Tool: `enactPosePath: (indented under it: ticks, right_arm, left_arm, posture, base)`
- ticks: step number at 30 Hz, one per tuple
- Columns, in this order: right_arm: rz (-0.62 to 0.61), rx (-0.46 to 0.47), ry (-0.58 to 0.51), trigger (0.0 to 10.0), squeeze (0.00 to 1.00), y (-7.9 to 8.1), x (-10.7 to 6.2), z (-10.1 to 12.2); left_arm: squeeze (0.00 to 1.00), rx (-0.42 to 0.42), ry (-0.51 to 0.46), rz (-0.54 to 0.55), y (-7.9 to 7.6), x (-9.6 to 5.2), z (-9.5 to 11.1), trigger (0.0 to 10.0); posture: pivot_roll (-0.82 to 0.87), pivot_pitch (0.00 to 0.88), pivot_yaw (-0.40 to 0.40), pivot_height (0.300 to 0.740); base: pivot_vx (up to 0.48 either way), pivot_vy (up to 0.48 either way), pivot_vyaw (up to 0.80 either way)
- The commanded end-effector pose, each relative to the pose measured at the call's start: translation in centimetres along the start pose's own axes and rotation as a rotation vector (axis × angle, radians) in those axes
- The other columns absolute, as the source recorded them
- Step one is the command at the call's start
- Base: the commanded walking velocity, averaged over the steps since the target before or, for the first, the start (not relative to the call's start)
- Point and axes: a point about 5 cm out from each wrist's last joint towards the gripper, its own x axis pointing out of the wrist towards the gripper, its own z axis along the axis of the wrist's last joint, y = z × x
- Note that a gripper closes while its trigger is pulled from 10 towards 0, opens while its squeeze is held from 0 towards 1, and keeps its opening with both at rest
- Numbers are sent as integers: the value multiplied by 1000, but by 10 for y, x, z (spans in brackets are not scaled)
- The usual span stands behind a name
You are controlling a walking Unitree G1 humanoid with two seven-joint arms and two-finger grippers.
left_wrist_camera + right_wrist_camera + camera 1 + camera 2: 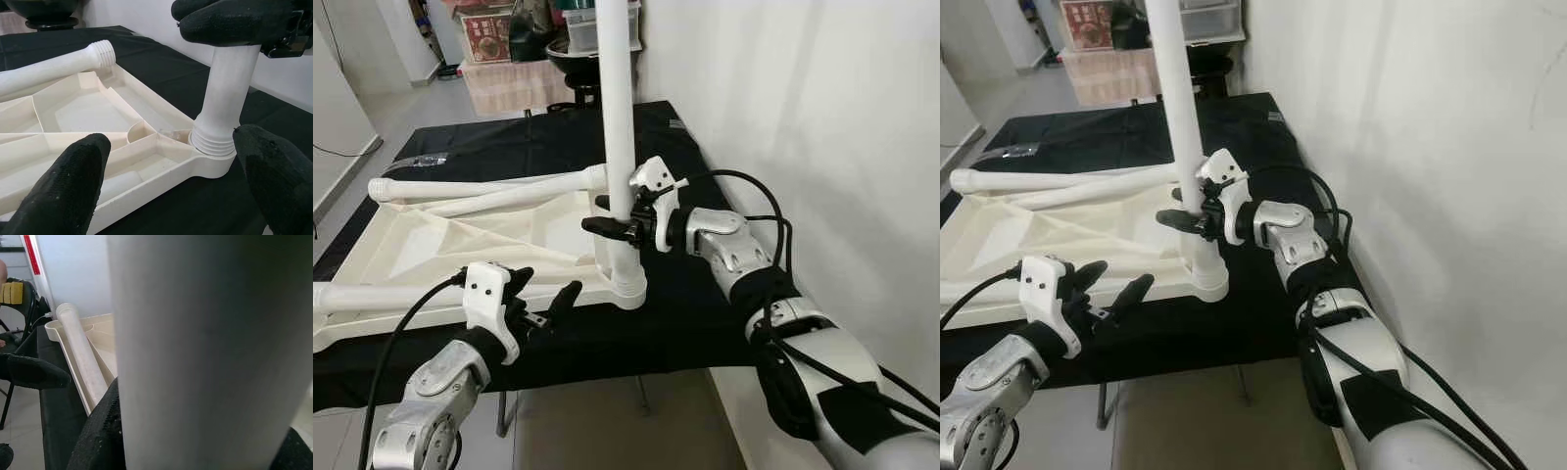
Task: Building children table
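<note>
A cream tabletop (460,245) lies upside down on a black-covered table (685,323), ribs showing in the left wrist view. A white leg (619,127) stands upright in the near right corner socket (628,289), its threaded end (215,144) seated in the socket. My right gripper (619,217) is shut on this leg, a little above the socket. My left gripper (543,299) hovers open just left of that corner, its fingers (68,186) apart and holding nothing. Two more white legs (489,191) lie across the tabletop; a further leg (372,294) lies along the near edge.
A white wall (803,98) runs close along the right side of the table. Boxes, a bag and a black round object (573,54) stand raised off the floor beyond the table's far end. Grey floor (607,421) lies below the near edge.
</note>
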Motion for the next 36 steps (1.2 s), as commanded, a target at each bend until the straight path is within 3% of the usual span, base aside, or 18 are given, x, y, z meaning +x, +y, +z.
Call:
enactPosePath:
  ticks: [1,9,10,11,12,13,14,15,16,23,24,25,27,28,35,36]
  right_arm:
    - [51,-19,63,0,0,7,6,-6]
    - [-31,1,126,0,0,2,1,-21]
    - [-161,20,189,0,0,-2,-1,-32]
    - [-373,61,215,0,0,9,3,-56]
    - [-373,61,215,0,0,9,3,-56]
    - [-529,93,231,0,0,19,3,-70]
    - [-529,93,231,0,0,19,3,-70]
    - [-605,133,193,0,0,31,7,-73]
    - [-641,140,163,0,0,33,10,-70]
    - [-571,117,181,0,0,31,20,-68]
    - [-567,117,187,10000,0,29,21,-67]
    - [-548,120,172,10000,914,27,21,-63]
    - [-536,122,159,10000,914,26,21,-60]
    - [-506,121,139,10000,1000,26,21,-55]
    - [-198,50,-3,10000,961,25,22,-21]
    - [-137,36,-6,10000,0,23,21,-18]
  left_arm:
    - [0,10,23,20,6,-3,-2,10000]
    - [0,4,21,17,6,-3,-2,10000]
    - [0,3,20,17,6,-3,-2,10000]
    - [0,4,15,20,6,-3,-1,10000]
    - [0,4,15,20,6,-3,-1,10000]
    - [0,4,12,21,6,-3,0,10000]
    - [0,4,12,21,6,-3,0,10000]
    - [0,1,9,21,7,-2,0,10000]
    - [0,5,14,18,7,-1,-1,10000]
    - [0,-7,11,2,8,5,0,10000]
    - [0,-9,4,14,9,5,1,10000]
    - [0,-6,-2,31,9,4,1,10000]
    - [0,-3,-7,43,10,4,1,10000]
    - [0,2,-6,44,10,4,1,10000]
    - [0,-8,0,20,10,3,1,10000]
    - [0,-8,-2,21,10,3,2,10000]
  posture:
    - [7,12,50,740]
    - [-4,23,34,740]
    - [-9,25,18,740]
    - [-21,32,12,740]
    - [-21,32,12,740]
    - [-17,40,14,740]
    - [-17,40,14,740]
    - [-33,53,58,740]
    - [-57,22,78,740]
    - [-44,31,57,740]
    - [-42,27,58,740]
    - [-40,28,58,740]
    - [-32,25,57,740]
    - [-29,24,58,740]
    - [-30,29,73,740]
    - [-22,34,68,740]
  base:
    - [0,0,0]
    - [0,0,0]
    - [0,0,0]
    - [0,0,0]
    - [0,0,0]
    - [0,0,0]
    - [0,0,0]
    - [0,0,0]
    - [0,0,0]
    - [0,0,0]
    - [0,0,0]
    - [0,0,0]
    - [0,0,0]
    - [0,0,0]
    - [0,0,0]
    - [0,0,0]
